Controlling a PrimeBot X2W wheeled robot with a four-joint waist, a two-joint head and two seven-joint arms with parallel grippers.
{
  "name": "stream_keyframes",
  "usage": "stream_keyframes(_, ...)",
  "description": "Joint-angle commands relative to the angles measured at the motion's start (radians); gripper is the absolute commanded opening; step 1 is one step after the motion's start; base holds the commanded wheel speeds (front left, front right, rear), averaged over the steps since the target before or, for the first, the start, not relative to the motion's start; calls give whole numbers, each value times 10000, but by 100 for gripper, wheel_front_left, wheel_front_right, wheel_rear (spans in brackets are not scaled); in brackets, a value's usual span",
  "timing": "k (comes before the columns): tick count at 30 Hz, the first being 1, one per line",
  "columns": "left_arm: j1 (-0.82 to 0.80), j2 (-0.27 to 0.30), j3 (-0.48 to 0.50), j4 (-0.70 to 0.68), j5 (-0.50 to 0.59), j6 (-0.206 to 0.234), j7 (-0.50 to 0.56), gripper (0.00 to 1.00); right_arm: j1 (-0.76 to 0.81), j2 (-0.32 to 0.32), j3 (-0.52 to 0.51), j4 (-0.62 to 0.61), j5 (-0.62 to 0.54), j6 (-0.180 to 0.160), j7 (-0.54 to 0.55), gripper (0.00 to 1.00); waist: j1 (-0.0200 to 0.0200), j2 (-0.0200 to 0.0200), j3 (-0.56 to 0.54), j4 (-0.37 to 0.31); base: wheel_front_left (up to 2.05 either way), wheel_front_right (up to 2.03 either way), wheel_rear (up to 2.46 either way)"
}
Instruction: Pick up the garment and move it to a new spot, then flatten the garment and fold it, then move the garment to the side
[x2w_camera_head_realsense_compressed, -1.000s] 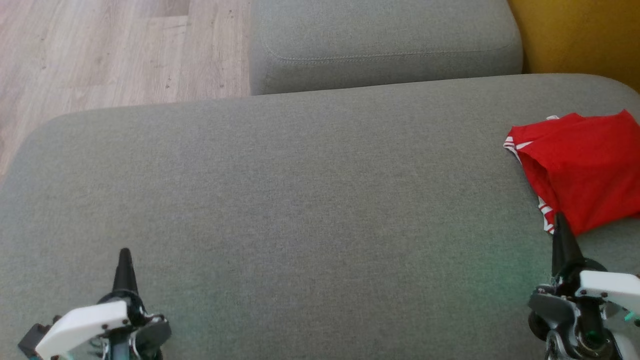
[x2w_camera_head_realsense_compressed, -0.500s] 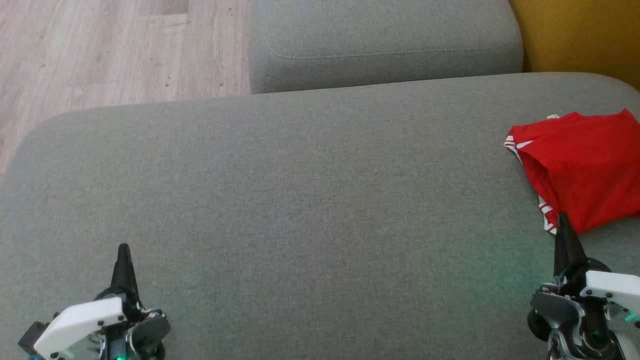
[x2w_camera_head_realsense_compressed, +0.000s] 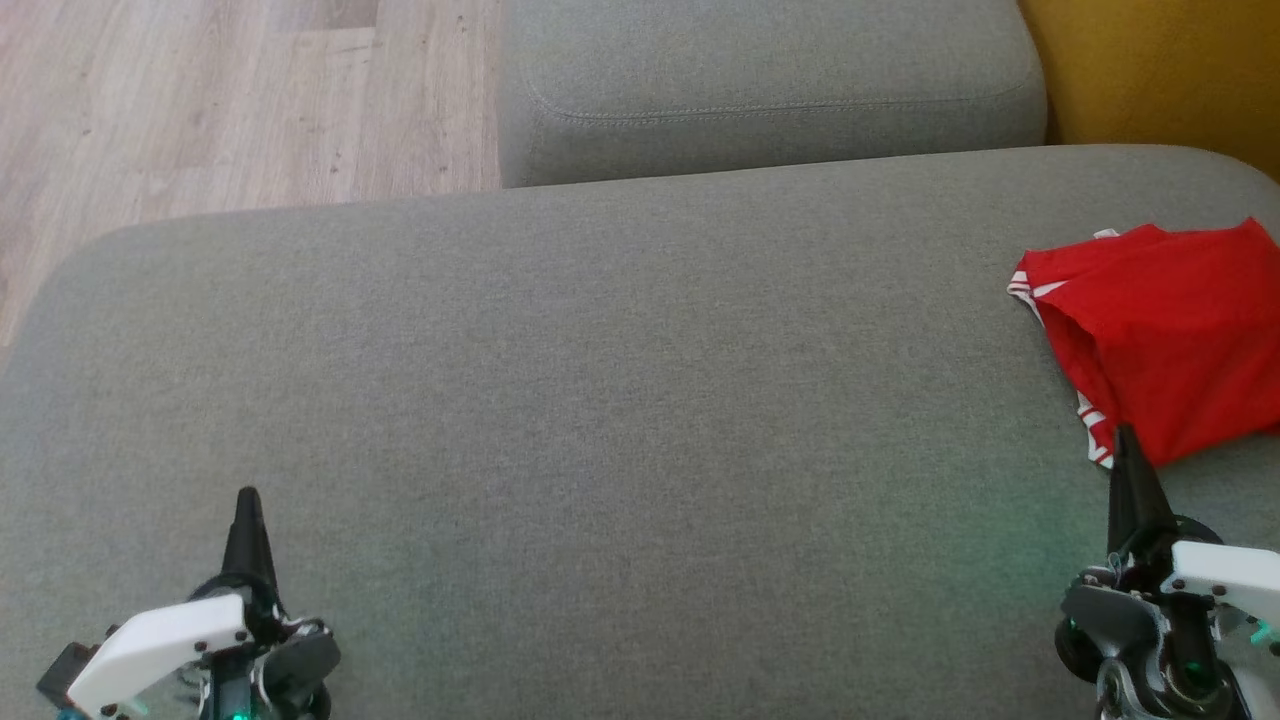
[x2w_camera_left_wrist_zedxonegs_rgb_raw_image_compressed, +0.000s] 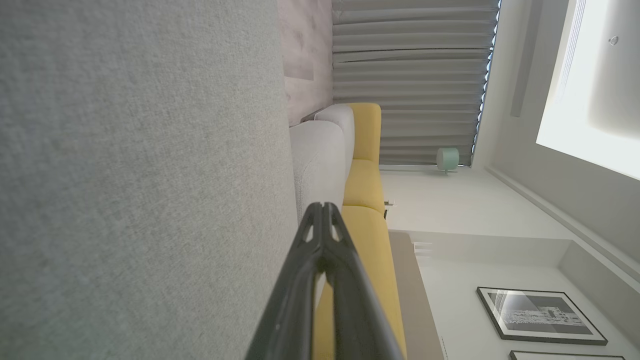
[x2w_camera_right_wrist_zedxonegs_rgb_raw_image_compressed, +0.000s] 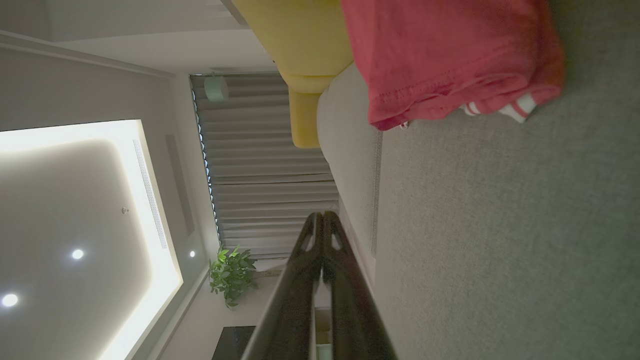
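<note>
A folded red garment (x2w_camera_head_realsense_compressed: 1165, 325) with white-striped trim lies at the far right of the grey sofa cushion (x2w_camera_head_realsense_compressed: 600, 400), partly cut off by the frame edge. It also fills the top of the right wrist view as the same red garment (x2w_camera_right_wrist_zedxonegs_rgb_raw_image_compressed: 450, 55). My right gripper (x2w_camera_head_realsense_compressed: 1125, 445) is shut and empty, its tip just in front of the garment's near edge, apart from it. Its fingers (x2w_camera_right_wrist_zedxonegs_rgb_raw_image_compressed: 322, 222) press together. At the lower left my left gripper (x2w_camera_head_realsense_compressed: 247, 505) is shut and empty over bare cushion, with its fingertips (x2w_camera_left_wrist_zedxonegs_rgb_raw_image_compressed: 322, 212) closed.
A second grey cushion (x2w_camera_head_realsense_compressed: 770, 90) sits behind the main one. A yellow sofa part (x2w_camera_head_realsense_compressed: 1160, 70) stands at the back right. Wooden floor (x2w_camera_head_realsense_compressed: 200, 100) lies beyond the cushion's far left edge.
The view has shifted very slightly. Both grippers have stayed still; the garment has not moved.
</note>
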Motion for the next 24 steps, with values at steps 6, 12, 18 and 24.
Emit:
stream_keyframes(6,-503,66,429,-284,68,-69,76,0,-537,-100,149,-371,-19,-7,86,0,0,0,0,0,0,0,0)
stream_keyframes(12,-504,54,446,-284,82,-69,90,0,-538,-91,137,-370,-29,-7,96,0,0,0,0,0,0,0,0)
stream_keyframes(18,-506,41,465,-283,98,-69,105,0,-539,-81,123,-369,-41,-7,107,0,0,0,0,0,0,0,0)
stream_keyframes(24,-507,28,483,-282,113,-69,120,0,-541,-72,110,-368,-52,-7,118,0,0,0,0,0,0,0,0)
